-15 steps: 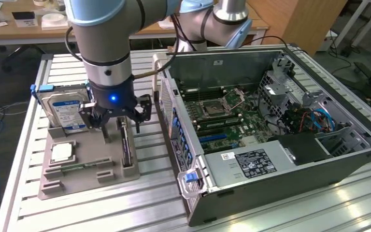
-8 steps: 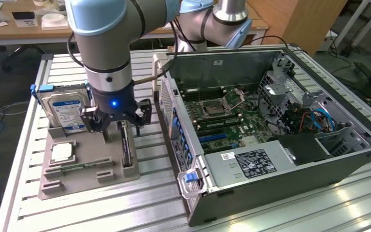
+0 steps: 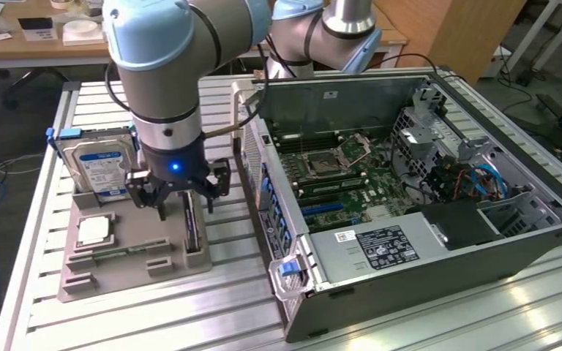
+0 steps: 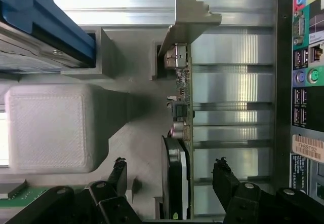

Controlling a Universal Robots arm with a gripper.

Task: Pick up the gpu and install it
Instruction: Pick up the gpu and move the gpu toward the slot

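**Figure. Pincer over the parts holder, exterior and wrist views.**

The pincer (image 3: 184,205) (image 4: 170,174) hangs at the end of the arm with its jaws spread wide and nothing in its grasp. Its two dark fingers (image 4: 119,171) stand one on each side of the gpu (image 3: 192,232) (image 4: 183,102), with a clear gap on both sides.

The gpu stands on edge in a slot of the grey holder (image 3: 125,272) (image 4: 136,127), along the holder's side nearest the computer case (image 3: 408,183). The wrist view shows it edge-on: black cooler nearest the fingers, then the bare board, then the silver bracket at the far end.

On the holder's far end from the exterior camera, a hard drive (image 3: 100,164) (image 4: 40,26) with a blue-white label stands upright. A white square part (image 3: 96,230) (image 4: 48,127) lies on the holder on the gpu's other side from the case.

The holder rests on a slatted metal table (image 3: 213,311) (image 4: 233,87). The case lies open just beside it, motherboard exposed. Its rear ports (image 4: 304,77) face the holder.
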